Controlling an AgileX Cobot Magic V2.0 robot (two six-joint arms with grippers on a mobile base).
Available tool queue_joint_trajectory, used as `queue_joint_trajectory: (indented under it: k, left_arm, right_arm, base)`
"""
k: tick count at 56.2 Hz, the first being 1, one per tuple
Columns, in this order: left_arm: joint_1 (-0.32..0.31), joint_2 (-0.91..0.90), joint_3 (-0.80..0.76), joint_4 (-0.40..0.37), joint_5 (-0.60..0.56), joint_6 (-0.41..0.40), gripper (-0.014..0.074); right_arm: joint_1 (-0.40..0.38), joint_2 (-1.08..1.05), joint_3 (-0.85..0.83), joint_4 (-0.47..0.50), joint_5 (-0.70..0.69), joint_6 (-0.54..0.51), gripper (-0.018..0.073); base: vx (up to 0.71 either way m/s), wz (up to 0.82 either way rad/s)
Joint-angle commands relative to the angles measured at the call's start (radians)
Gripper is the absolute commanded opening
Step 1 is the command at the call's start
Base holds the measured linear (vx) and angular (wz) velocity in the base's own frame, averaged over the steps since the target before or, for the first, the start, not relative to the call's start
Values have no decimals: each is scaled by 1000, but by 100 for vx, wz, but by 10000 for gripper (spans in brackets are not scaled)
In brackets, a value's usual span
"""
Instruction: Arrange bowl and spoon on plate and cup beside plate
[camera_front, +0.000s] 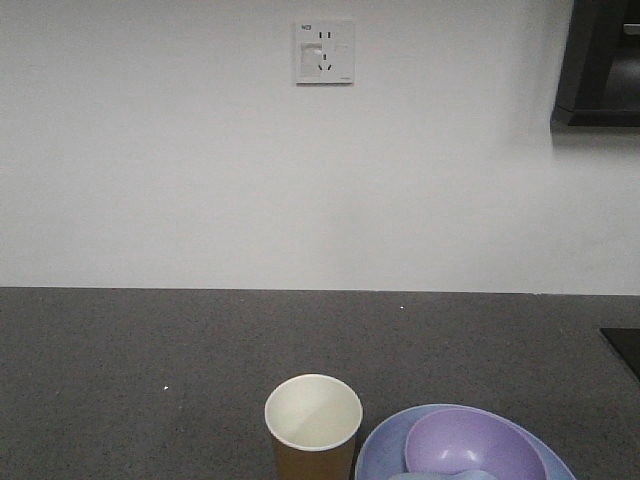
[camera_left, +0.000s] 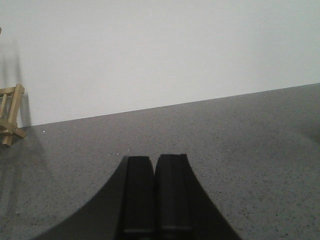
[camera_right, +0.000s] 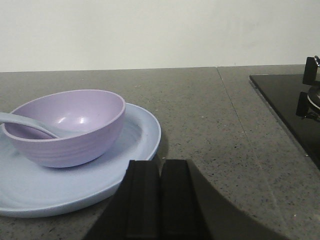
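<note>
The lavender bowl sits on the pale blue plate, toward its back. The pale blue spoon rests inside the bowl, handle sticking out left. In the front view the bowl and plate lie at the bottom edge, and the brown paper cup stands upright just left of the plate. A sliver of the spoon shows at the bottom. My right gripper is shut and empty, just right of the plate's near rim. My left gripper is shut over bare counter.
A dark speckled counter runs to a white wall with a socket. A black cooktop with a pot support lies on the right. A wooden rack stands at the far left by the wall.
</note>
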Motion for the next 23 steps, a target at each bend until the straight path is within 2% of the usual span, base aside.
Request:
queue_joint_trajectory:
  k: [1,23]
  left_arm:
    - [0,-17,-26,-9,-82,-6,3]
    - [0,-17,-26,-9,-82,-6,3]
  right_arm:
    - [2,-8,5,-11,-82,-2,-6]
    - [2,-8,5,-11,-82,-2,-6]
  base:
    - [0,0]
    - [0,0]
